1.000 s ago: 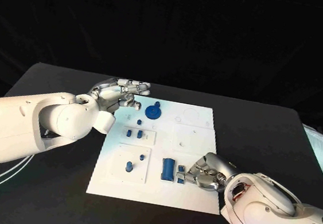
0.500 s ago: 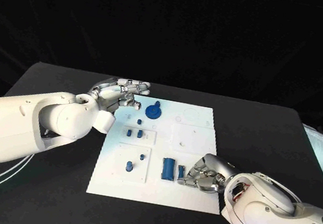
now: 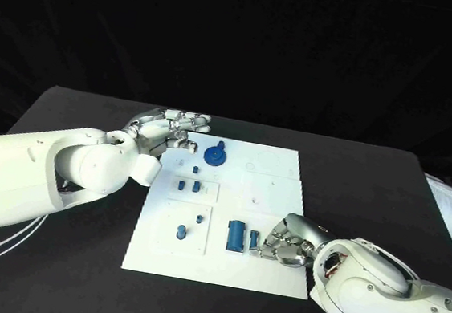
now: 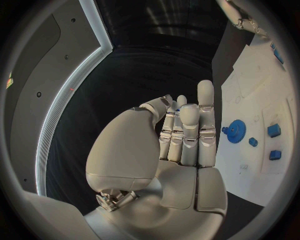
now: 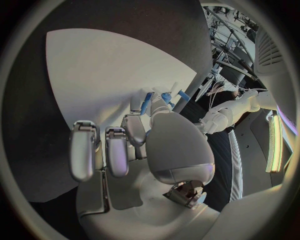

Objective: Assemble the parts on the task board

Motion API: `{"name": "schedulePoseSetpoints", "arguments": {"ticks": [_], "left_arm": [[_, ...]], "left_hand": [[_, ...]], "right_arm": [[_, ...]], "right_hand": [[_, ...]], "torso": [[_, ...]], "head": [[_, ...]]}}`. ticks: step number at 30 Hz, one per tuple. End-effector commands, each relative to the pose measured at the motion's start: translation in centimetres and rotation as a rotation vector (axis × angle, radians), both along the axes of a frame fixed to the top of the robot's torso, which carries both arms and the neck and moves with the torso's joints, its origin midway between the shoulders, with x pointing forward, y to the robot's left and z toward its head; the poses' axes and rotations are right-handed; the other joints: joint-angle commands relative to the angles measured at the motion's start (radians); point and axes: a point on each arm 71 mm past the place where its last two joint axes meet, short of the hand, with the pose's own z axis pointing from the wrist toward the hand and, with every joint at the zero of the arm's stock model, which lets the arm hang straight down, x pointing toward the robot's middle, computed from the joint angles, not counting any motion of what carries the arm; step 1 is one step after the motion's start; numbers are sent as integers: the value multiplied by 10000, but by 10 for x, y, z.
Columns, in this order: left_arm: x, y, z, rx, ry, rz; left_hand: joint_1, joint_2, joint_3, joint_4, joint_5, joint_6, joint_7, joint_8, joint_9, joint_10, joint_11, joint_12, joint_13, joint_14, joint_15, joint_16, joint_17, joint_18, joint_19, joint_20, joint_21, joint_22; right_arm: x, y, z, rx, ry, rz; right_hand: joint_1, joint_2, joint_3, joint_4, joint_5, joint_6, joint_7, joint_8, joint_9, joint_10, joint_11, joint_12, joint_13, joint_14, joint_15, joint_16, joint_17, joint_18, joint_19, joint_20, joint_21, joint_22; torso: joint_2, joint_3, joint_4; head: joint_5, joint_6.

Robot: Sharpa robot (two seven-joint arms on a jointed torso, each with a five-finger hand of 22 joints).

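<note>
Two hands | left hand [image 3: 164, 129] empty | right hand [image 3: 288, 244] on task board [image 3: 259, 272]

Light falls from above onto the white task board [image 3: 230, 206], which glows bright against a black table [image 3: 92, 114] and a backdrop lost in darkness. Shadows on the board are short and soft. The white arms are lit evenly, without harsh glare. Both wrist views bulge strongly, bending straight edges toward a dark circular rim; a pale light strip [image 4: 62, 95] curves there.
</note>
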Motion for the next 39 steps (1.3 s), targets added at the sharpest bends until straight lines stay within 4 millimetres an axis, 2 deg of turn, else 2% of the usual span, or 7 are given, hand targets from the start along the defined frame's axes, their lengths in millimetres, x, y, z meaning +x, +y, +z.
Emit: {"name": "schedulePoseSetpoints", "arguments": {"ticks": [1,13,18,22,28,35,39], "left_arm": [[-1,-2,1,-61,-85,-190],[-1,-2,1,-55,-60,-214],[-1,-2,1,-45,-50,-205],[0,-1,0,-28,-41,-181],[0,1,-5,16,30,-89],[-2,3,-11,42,118,13],[-2,4,-14,49,136,164]], "left_hand": [[-56,71,-11,-32,-4,-52,36,-10,-13,-92,9,49,-6,-63,-16,-23,-8,103,48,13,-66,-9],[-56,75,-10,-34,-4,-53,36,-10,-13,-96,9,52,-6,-67,-16,-26,-19,103,47,14,-67,-10],[-56,75,-10,-34,-4,-53,36,-10,-13,-96,9,52,-6,-67,-16,-26,-19,103,47,14,-67,-10],[-56,75,-10,-34,-4,-53,36,-10,-13,-96,9,52,-6,-67,-16,-26,-19,103,47,14,-67,-10],[-56,75,-10,-34,-4,-53,36,-10,-13,-96,9,52,-6,-67,-16,-26,-19,103,47,14,-67,-10],[-56,72,-12,-38,-4,-56,36,-11,-13,-101,10,55,-7,-80,-16,-40,-56,103,45,14,-70,-11],[-65,67,-17,-36,-6,-58,39,-12,-13,-105,12,57,-7,-101,-14,-66,-113,103,43,15,-72,-13]], "right_arm": [[1,0,-4,-243,174,204],[1,0,-8,-371,526,364],[-1,-1,-5,68,458,241],[3,-6,3,1051,183,-171],[19,-18,24,2760,-338,-875],[46,-39,44,4702,-838,-1843],[62,-52,48,6209,-1072,-2602]], "right_hand": [[-8,80,-49,23,14,-6,75,2,-20,82,-24,48,-47,901,-63,63,1942,-136,203,-43,29,264],[439,-86,-359,-322,-510,-58,100,-25,23,37,-7,-59,-66,892,-50,35,1903,-124,170,-34,-19,214],[194,-293,-725,-222,-817,-275,190,-146,-4,-100,71,-399,-249,862,10,-55,1772,-82,85,7,-168,23],[14,-363,-962,-41,-773,-563,290,-311,-52,-238,158,-658,-387,832,81,-148,1638,-46,12,67,-301,-145],[24,-205,-1040,103,-557,-756,367,-430,-88,-313,226,-760,-437,820,139,-195,1575,-25,-23,125,-373,-231],[-121,213,-1150,456,-113,-1140,517,-685,-253,-536,355,-1226,-717,792,245,-287,1457,21,-107,220,-546,-447],[207,455,-1158,390,197,-1342,622,-814,-422,-1132,448,-2616,-1589,608,324,-821,759,201,-458,300,-1217,-1277]], "torso": [[7,3,5],[-1,7,-15],[-17,10,-20],[-37,7,-13],[-115,13,-25],[-230,-3,-53],[-276,-24,-57]], "head": [[7,-12],[19,-34],[26,13],[-3,65],[-35,113],[-48,141],[-45,158]]}}
